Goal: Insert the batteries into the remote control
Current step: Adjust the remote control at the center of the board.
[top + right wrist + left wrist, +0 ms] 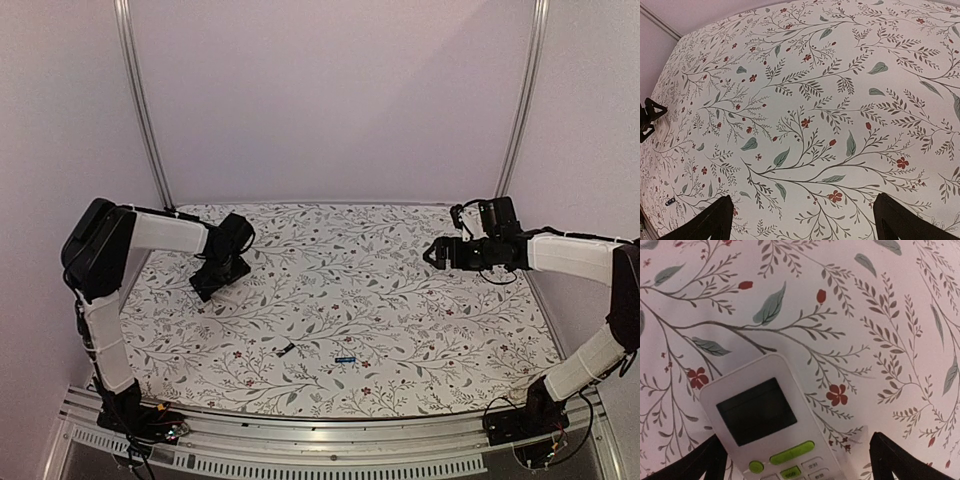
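Observation:
The remote control (765, 415) is a white handset lying face up on the floral tablecloth, with a dark display and green buttons. My left gripper (797, 467) hovers just above its button end, open, with one black finger (695, 465) on each side of it. In the top view this gripper (220, 277) covers the remote. The blackish battery (286, 350) and the blue battery (346, 359) lie apart near the table's front middle. My right gripper (432, 252) hangs open over the right side, holding nothing, with bare cloth between its fingers (905, 220).
The floral cloth (400, 320) covers the whole table. Metal posts (140, 100) stand at the back corners and a rail (330, 440) runs along the front edge. In the right wrist view a tiny blackish battery (670, 202) shows far to the left.

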`<state>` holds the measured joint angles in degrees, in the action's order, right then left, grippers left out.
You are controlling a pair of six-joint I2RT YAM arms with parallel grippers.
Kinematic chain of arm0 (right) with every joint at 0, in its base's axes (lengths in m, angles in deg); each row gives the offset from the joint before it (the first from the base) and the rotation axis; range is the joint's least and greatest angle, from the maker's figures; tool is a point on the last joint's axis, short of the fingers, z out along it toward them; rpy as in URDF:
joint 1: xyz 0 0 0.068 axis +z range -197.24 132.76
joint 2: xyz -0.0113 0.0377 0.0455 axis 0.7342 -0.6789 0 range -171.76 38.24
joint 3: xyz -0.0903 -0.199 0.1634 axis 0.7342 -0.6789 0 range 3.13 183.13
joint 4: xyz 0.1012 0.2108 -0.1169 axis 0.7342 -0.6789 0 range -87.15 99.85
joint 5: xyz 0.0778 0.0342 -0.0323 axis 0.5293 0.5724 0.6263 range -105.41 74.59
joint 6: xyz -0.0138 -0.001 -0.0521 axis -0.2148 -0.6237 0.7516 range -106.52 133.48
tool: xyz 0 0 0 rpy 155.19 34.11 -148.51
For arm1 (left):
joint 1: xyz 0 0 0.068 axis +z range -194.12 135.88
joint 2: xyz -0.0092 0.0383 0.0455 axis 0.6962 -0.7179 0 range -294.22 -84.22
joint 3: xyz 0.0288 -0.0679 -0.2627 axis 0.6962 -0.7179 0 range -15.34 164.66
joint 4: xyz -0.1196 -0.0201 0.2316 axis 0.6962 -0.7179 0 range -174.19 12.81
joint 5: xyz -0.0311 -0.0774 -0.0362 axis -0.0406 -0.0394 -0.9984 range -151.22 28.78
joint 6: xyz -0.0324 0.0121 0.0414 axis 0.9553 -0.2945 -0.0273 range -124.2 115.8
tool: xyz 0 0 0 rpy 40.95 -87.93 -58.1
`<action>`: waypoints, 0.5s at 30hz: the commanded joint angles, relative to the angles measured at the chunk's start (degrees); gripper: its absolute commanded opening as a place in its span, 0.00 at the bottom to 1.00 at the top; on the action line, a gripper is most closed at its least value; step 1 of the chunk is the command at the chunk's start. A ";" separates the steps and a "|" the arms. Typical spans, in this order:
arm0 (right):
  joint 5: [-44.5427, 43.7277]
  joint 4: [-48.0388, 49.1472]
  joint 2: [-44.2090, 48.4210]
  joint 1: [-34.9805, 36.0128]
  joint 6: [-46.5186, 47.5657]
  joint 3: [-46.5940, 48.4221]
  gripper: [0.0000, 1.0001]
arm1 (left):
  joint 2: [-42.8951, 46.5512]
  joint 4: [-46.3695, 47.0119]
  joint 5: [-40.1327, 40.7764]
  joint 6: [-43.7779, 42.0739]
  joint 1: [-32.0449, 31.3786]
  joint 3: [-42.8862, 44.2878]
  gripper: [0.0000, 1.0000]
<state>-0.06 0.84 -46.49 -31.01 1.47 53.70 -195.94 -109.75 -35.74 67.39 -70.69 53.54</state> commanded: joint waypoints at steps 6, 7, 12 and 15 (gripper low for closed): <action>0.44 -0.86 -0.79 0.51 0.15 2.60 0.99 | -8.97 -1.54 -3.26 -11.49 -6.27 9.60 0.79; 0.42 -0.83 -0.74 0.48 0.08 2.61 0.99 | -9.54 -1.39 -4.33 -13.50 -6.79 10.27 0.76; -0.18 -0.89 -0.70 0.47 -0.95 2.77 0.99 | -10.86 -1.36 -5.72 -23.10 -10.08 12.00 0.70; -0.50 -1.54 -0.70 0.51 -1.68 3.30 0.99 | -10.89 -1.33 -6.37 -27.94 -12.13 12.24 0.66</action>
<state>-0.06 0.55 -46.51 -31.01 0.81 55.25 -204.71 -110.62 -37.71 48.94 -79.15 65.43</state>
